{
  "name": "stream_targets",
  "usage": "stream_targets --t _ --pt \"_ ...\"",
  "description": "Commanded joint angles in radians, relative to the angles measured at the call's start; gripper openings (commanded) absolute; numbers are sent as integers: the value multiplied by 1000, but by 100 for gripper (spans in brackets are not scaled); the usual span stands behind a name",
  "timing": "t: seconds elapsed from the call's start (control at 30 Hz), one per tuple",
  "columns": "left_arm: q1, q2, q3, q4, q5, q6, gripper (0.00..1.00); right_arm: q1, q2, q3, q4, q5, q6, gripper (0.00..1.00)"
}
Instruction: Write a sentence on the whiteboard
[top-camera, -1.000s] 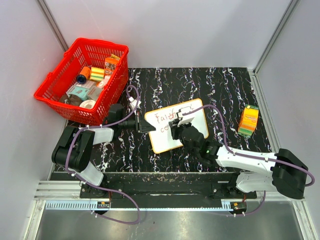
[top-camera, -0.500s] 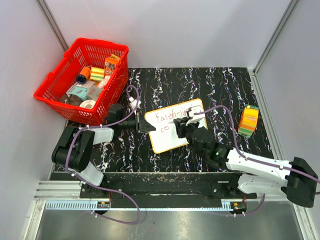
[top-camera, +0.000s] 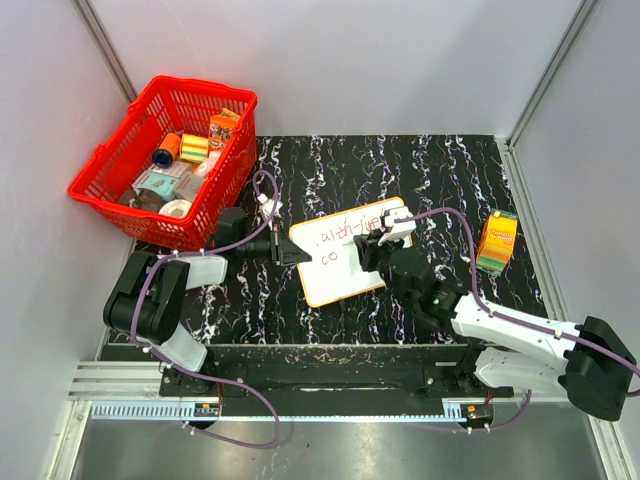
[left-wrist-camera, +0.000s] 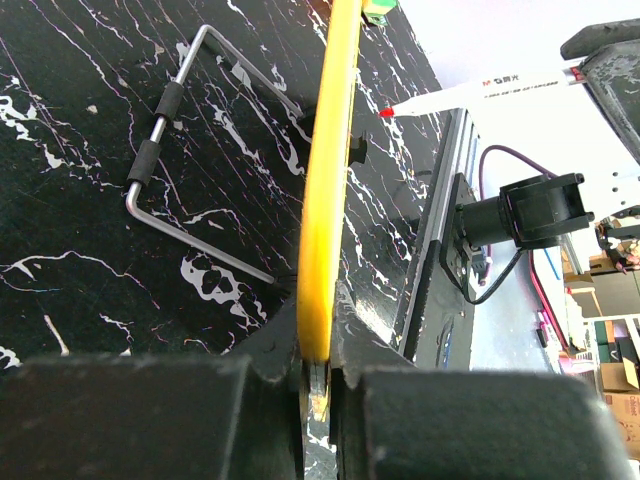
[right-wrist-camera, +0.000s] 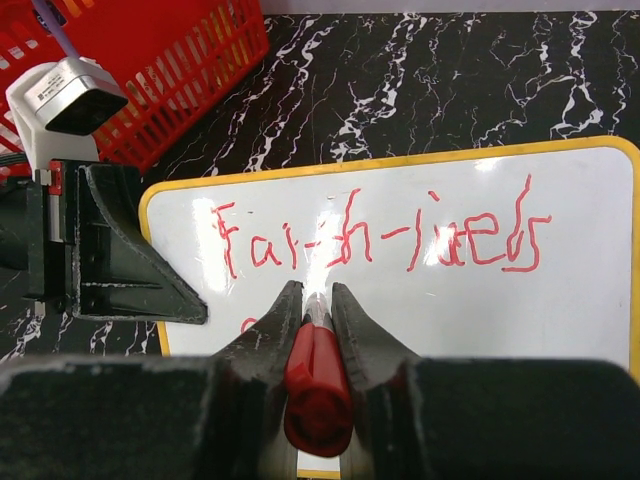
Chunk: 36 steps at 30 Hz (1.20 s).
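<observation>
**Right tool (right-wrist-camera: 316, 292) shifts right along the whiteboard (right-wrist-camera: 480, 330)**

Jaws nearly closed on the red marker (right-wrist-camera: 318, 385), it has slid rightward, uncovering more of the sentence's (right-wrist-camera: 380, 240) first line. The second line has not grown beyond its start, so most of it seems still to be written. The left tool (left-wrist-camera: 315, 375), fully closed, pinches the whiteboard's yellow rim mid-table. The marker tip sits just below the first line, right of that start.

Looking at a black, white-veined marble-patterned tabletop (top-camera: 450, 170); finding plain pale-grey wall panels (top-camera: 350, 60) behind and beside it, a brushed silver metal ledge (top-camera: 330, 445) before it.
</observation>
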Motion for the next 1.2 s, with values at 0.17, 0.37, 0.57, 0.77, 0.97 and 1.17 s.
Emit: stream_targets --t 0.17,0.37,0.57,0.77,0.97,1.17 --pt "5 33 6 -64 -114 133 0 -6 23 9 43 -52 19 0" --pt "5 32 6 -66 -114 131 0 -6 40 -2 51 -61 40 0" --pt "5 32 6 -66 -111 133 0 -6 68 -10 59 -57 53 0" --pt "5 30 6 -66 -111 133 0 -6 70 -20 54 -55 53 0" --pt "5 32 6 -65 -111 133 0 -6 50 -34 33 -60 60 0" --pt "5 33 6 -64 -109 133 0 -6 37 -45 5 -64 71 0"
